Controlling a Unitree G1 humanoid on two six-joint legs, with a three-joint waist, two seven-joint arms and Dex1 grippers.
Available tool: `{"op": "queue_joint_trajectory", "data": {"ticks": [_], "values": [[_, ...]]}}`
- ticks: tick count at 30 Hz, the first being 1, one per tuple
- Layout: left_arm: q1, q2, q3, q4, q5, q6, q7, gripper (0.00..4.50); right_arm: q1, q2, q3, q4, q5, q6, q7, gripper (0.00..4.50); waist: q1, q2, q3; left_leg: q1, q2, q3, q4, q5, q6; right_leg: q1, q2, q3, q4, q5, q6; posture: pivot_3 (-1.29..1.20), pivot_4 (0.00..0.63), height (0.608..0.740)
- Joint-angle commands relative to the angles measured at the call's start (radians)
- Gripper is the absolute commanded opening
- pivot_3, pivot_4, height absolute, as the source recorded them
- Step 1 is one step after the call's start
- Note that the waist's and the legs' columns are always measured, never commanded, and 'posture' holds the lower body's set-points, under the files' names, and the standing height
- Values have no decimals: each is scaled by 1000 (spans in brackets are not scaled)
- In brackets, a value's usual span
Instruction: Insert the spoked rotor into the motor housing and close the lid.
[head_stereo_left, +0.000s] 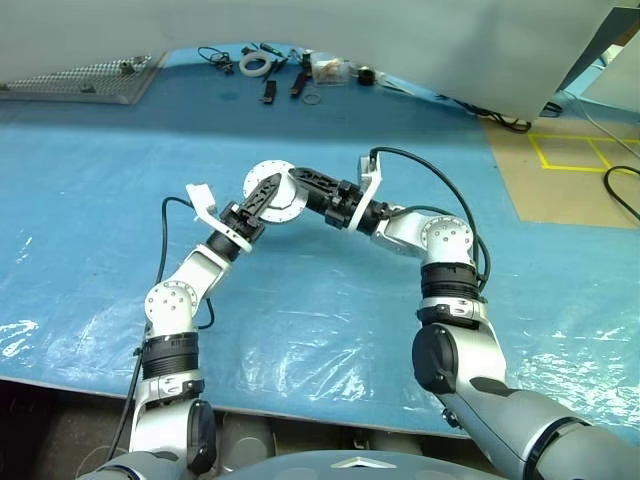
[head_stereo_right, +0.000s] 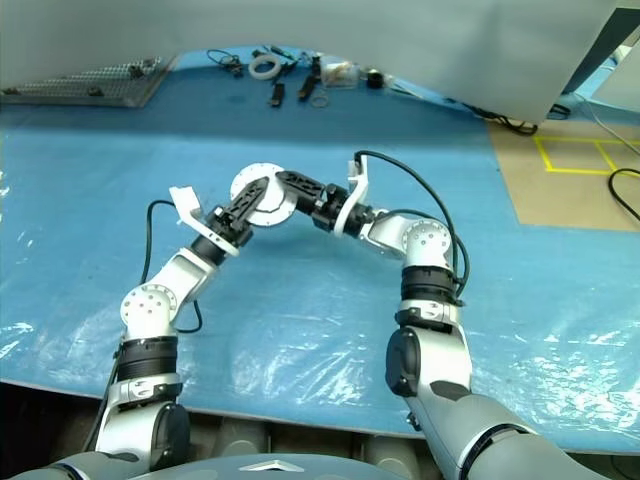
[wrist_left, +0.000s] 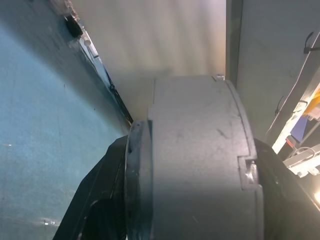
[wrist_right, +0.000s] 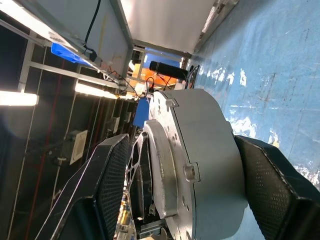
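Note:
The motor housing (head_stereo_left: 272, 172) is a round silver drum held up above the blue table, between both grippers. My left gripper (head_stereo_left: 262, 196) comes from the left and is shut on it; in the left wrist view the grey body (wrist_left: 200, 150) is wedged between the two black fingers. My right gripper (head_stereo_left: 300, 186) reaches in from the right and is open, its fingers (wrist_right: 107, 170) standing on either side of the drum with a gap. A thinner flanged plate (wrist_right: 160, 150), which may be the lid, lies against one end. The spoked rotor is hidden.
The blue plastic-covered table (head_stereo_left: 350, 300) stretches below the arms. Small tools and a white ring (head_stereo_left: 255, 63) lie at its far edge, and a perforated metal plate (head_stereo_left: 85, 80) at the far left. Yellow tape marks (head_stereo_left: 570, 150) and a black cable are on a tan board to the right.

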Motion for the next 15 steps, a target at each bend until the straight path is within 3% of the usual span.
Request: {"op": "queue_joint_trajectory", "data": {"ticks": [1,3,9,15], "values": [[-34,11,45,-54,-27,-42,6,2638,-35,6,-9,-6,43,9,12,3511,-1,0,0,0,0,0,0,0,0,0,0,0,0,0,0,0,150,740],[-31,11,44,-64,-36,-33,-1,2455,-40,6,-9,0,42,10,13,3523,-1,0,0,0,0,0,0,0,0,0,0,0,0,0,0,0,150,740],[-32,10,52,-90,-19,-51,39,2454,-49,10,-4,13,41,8,17,3523,1,0,0,-1,0,0,1,0,0,0,0,0,0,0,0,0,150,740],[-47,81,149,-98,-27,-112,92,2454,-56,-9,3,28,26,-7,33,3523,-6,-1,0,0,0,-1,1,0,0,0,1,0,1,0,0,0,150,740]]}}
